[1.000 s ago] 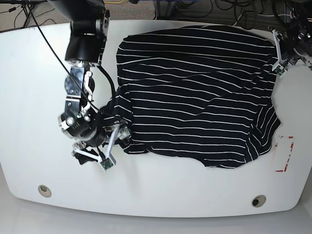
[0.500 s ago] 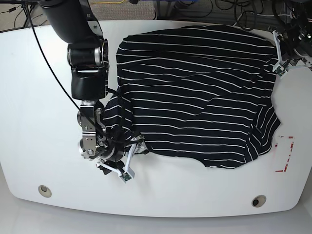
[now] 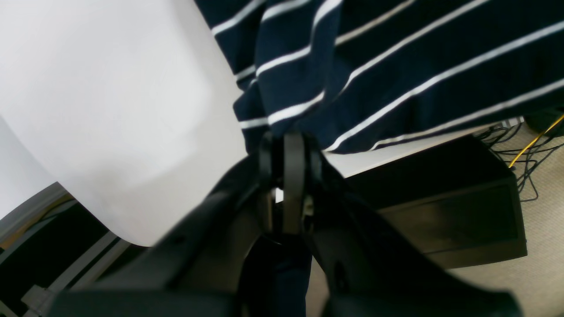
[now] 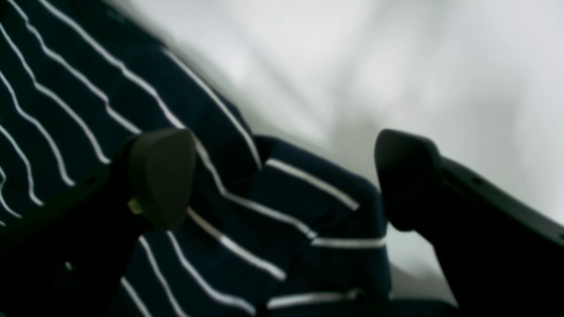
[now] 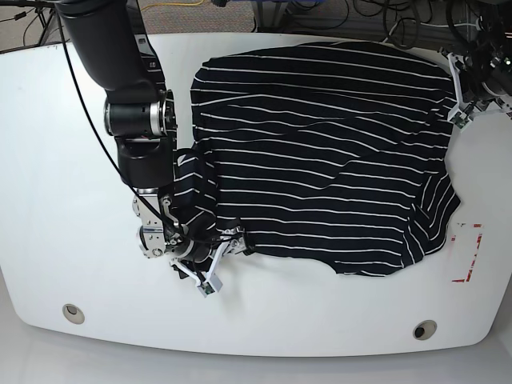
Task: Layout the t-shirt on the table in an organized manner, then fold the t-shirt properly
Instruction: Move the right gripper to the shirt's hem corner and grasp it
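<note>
The dark navy t-shirt (image 5: 320, 152) with thin white stripes lies spread over the far half of the white table (image 5: 48, 160), its lower left part bunched. My right gripper (image 5: 222, 258) is at that bunch near the front left. In the right wrist view it (image 4: 282, 180) is open, and its fingers (image 4: 163, 176) straddle a raised fold of striped cloth (image 4: 308, 207). My left gripper (image 5: 461, 102) is at the shirt's far right corner. In the left wrist view it (image 3: 286, 136) is shut on the shirt's edge (image 3: 352, 66) by the table's rim.
A red-and-white tape rectangle (image 5: 469, 253) marks the right front of the table. Two round metal grommets (image 5: 73, 312) (image 5: 424, 330) sit near the front edge. Beyond the far edge stand a black box (image 3: 462, 211) and cables (image 3: 528, 145).
My right arm swung right along the shirt's lower left edge, and its gripper now sits further right at the bunched cloth. The left gripper has not moved.
</note>
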Controlling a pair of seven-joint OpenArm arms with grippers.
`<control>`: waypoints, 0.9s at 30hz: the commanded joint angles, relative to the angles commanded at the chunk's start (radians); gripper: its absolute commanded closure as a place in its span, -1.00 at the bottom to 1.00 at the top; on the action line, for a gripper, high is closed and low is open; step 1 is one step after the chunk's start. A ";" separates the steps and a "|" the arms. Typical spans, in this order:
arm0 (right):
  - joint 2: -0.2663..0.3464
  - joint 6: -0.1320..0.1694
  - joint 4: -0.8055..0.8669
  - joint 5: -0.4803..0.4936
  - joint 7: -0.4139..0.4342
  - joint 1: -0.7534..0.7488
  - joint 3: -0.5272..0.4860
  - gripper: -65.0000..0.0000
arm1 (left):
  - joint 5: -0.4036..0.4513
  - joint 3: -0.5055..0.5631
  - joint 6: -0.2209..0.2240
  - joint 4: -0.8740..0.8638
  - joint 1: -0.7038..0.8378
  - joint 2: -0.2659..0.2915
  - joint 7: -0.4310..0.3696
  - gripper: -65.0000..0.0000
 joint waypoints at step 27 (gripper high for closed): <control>-0.035 0.002 -0.005 0.003 0.041 -0.092 -0.115 0.36 | 0.000 0.000 -0.002 0.000 0.000 0.000 0.000 1.00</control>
